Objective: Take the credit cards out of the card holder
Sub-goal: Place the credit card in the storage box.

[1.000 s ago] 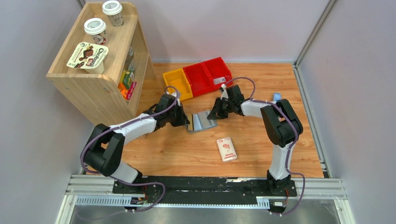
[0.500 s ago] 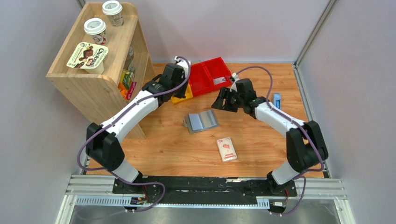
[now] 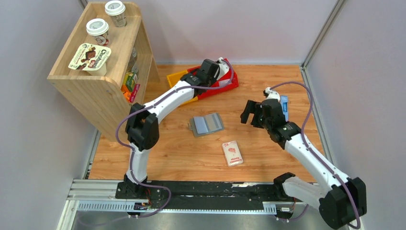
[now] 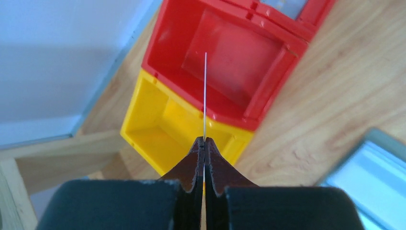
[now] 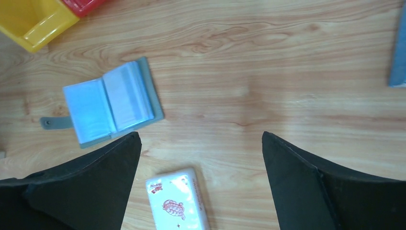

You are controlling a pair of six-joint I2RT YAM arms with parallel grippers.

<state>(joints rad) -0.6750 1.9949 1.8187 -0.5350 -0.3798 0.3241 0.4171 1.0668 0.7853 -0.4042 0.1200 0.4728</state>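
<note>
Risk 1: the left fingers (image 4: 203, 152) are pinched shut on only the lower edge of 1 credit card (image 4: 205, 91). The card shows edge-on as a thin pale line over the red bin (image 4: 270, 93) at the far edge of the surface. So slim a hold may let it twist or slide out, and a skewed drop could land it in the yellow bin (image 4: 143, 120).

Risk 2: the card holder (image 3: 207, 124) lies open and unheld mid-surface, so pulling another card could drag it. It lies well apart from the left fingers. It is nearer the right fingers (image 3: 252, 116), to their left; they are spread wide and empty.
</note>
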